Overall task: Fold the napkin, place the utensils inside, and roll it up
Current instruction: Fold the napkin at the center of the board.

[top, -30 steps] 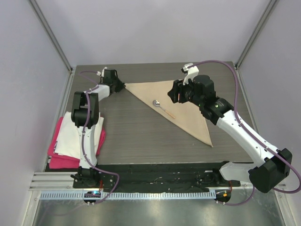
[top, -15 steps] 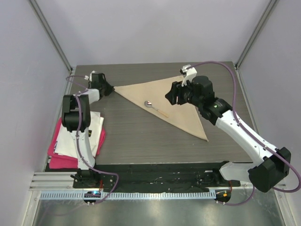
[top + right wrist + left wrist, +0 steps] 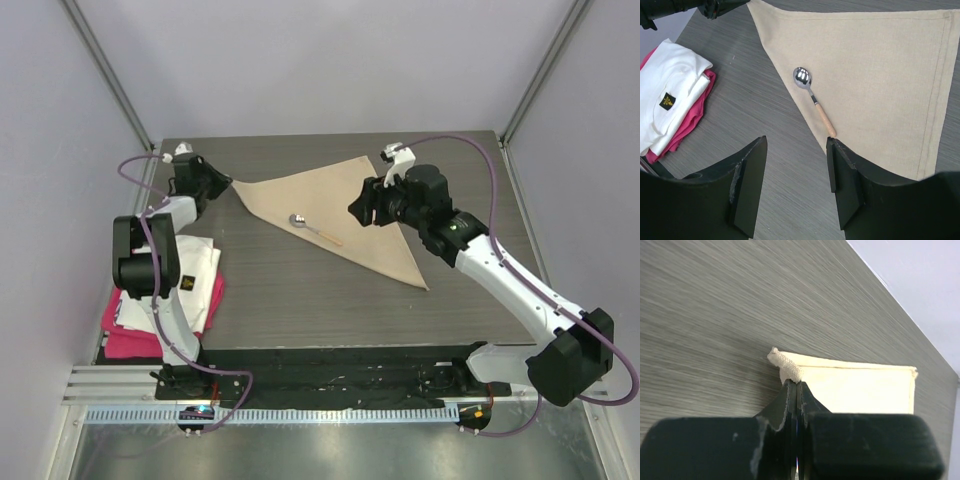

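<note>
The beige napkin [image 3: 350, 205] lies folded into a triangle on the dark table. My left gripper [image 3: 228, 183] is shut on the napkin's left corner [image 3: 785, 365], pinching a small bunch of cloth. A spoon [image 3: 312, 228] with a silver bowl and wooden handle rests on the napkin near its lower folded edge; the right wrist view shows the spoon [image 3: 814, 101] too. My right gripper [image 3: 362, 208] hangs open above the napkin [image 3: 880, 70], just right of the spoon, with nothing between its fingers.
A white cloth [image 3: 193, 311] with a dark logo lies on a pink-red cloth [image 3: 125, 340] at the table's left edge, beside the left arm. The table's grey walls rise at the back and sides.
The left gripper has pulled the napkin's corner leftward across the table. Napkin and spoon have slid left with it, and the right gripper has followed slightly left.
</note>
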{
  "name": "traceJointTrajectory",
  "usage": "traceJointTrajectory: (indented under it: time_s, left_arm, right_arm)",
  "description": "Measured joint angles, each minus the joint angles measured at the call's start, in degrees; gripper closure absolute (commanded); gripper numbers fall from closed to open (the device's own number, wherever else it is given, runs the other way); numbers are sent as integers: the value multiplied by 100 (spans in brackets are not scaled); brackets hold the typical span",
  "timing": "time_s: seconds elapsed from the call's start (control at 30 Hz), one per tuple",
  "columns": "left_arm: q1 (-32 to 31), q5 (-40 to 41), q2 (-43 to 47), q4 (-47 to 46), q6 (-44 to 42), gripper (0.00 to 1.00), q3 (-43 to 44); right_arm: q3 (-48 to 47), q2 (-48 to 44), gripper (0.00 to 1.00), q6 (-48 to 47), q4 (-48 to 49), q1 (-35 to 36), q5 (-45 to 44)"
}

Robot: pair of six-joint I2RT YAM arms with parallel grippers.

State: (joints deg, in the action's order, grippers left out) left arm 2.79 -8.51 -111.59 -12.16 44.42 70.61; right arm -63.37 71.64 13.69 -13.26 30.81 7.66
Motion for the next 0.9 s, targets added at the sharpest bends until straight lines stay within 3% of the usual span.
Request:
traceJointTrajectory:
  time_s: [0.2,0.63,0.9]
  left_arm:
    - [-286,-304,13,-177,-15,100,-48]
    - [-1692,-782,87,-531,42,100,-363]
    - [-2098,-1060,85,-780,72,100,-542]
  right_arm:
    - [125,-2,41,4,0,0,2]
    - [234,-2,42,31,50,0,92]
    - [267,-2,41,85,114,0,127]
